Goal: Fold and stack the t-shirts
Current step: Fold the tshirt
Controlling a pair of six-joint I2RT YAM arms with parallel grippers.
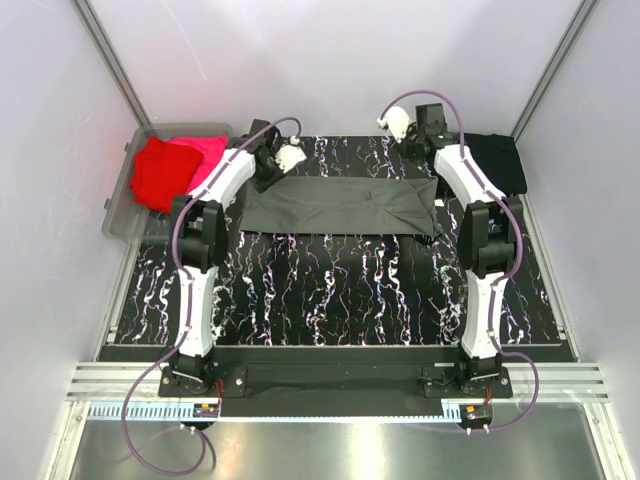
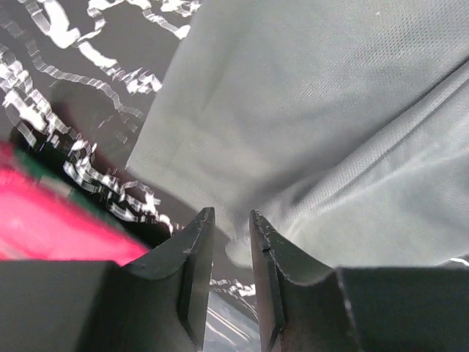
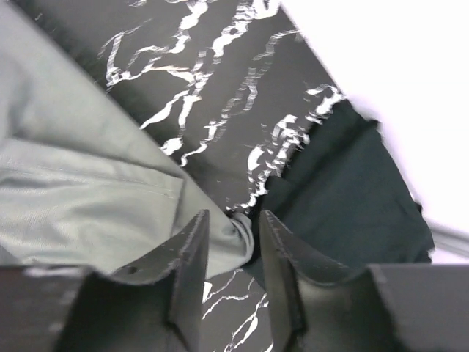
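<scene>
Bin, far left: a clear bin [image 1: 120, 205] off the mat's far-left corner holds the red shirt [image 1: 160, 172] and the pink shirt [image 1: 205, 160], both bunched and unfolded. By this view they are work yet to do.
Left gripper: the left gripper [image 1: 283, 158] hangs at the far-left corner of the cloth. Its jaws are drawn nearly together with a slim gap, and grey fabric shows in that gap. Whether it is pinched cannot be told.
Dark grey shirt, centre: the dark grey shirt [image 1: 340, 205] lies on the far half of the marbled mat [image 1: 330, 290] as a long flat band. It looks folded once lengthwise and not yet folded into a compact square.
Right gripper: the right gripper [image 1: 400, 125] sits past the band's far-right end. In the wrist view its jaws are partly open above the shirt's corner, and they hold nothing.
Black shirt, far right: the black shirt [image 1: 500, 162] rests at the mat's far-right corner, just beside the grey band's end. It appears to be the start of the stack.
Progress: judged early to middle, with one shirt down, one mid-fold and at least two waiting.
Edges and room: the bin crowds the left end and the black shirt crowds the right, and enclosure walls [image 1: 50, 250] stand close on both sides. The near half of the mat offers the open run for folding.
</scene>
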